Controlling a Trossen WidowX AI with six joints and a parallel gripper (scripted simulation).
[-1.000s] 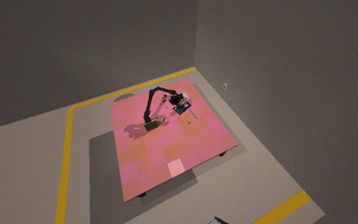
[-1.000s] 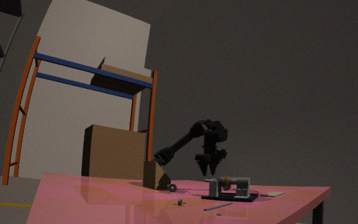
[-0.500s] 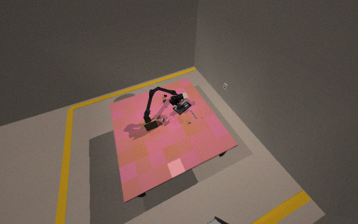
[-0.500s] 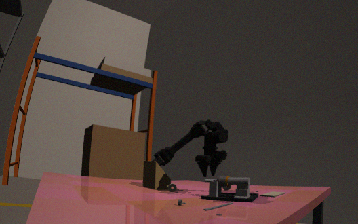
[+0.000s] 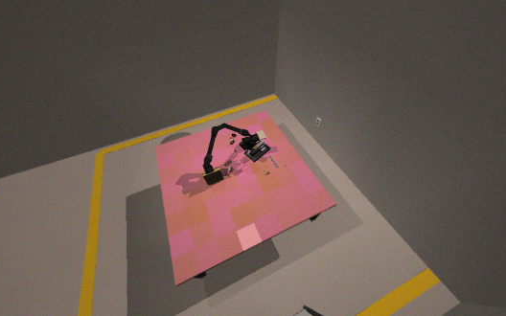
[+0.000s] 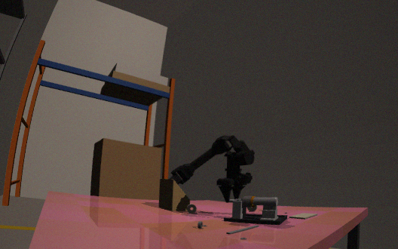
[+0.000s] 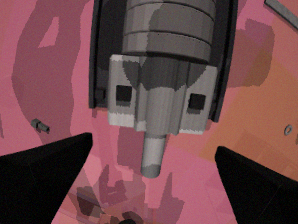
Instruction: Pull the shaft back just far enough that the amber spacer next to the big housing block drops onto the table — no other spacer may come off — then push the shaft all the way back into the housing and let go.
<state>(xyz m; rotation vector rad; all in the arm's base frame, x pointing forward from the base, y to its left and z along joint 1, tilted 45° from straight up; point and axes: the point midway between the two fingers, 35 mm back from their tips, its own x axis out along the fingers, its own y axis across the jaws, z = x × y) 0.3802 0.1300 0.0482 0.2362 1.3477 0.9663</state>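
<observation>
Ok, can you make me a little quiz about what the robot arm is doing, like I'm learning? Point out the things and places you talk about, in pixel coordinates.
1. True or false: the jaws are shut on the shaft (image 7: pixel 152 156).
2. Fill in the word: the spacer (image 6: pixel 252 201) that looks different from its grey neighbours is coloured ____.
3. Which is it? The assembly's base plate (image 6: pixel 231 219) is: A) black, B) blue, C) yellow.

Key: 1. False, they stand open on either side of its end. 2. Amber. 3. A.
</observation>
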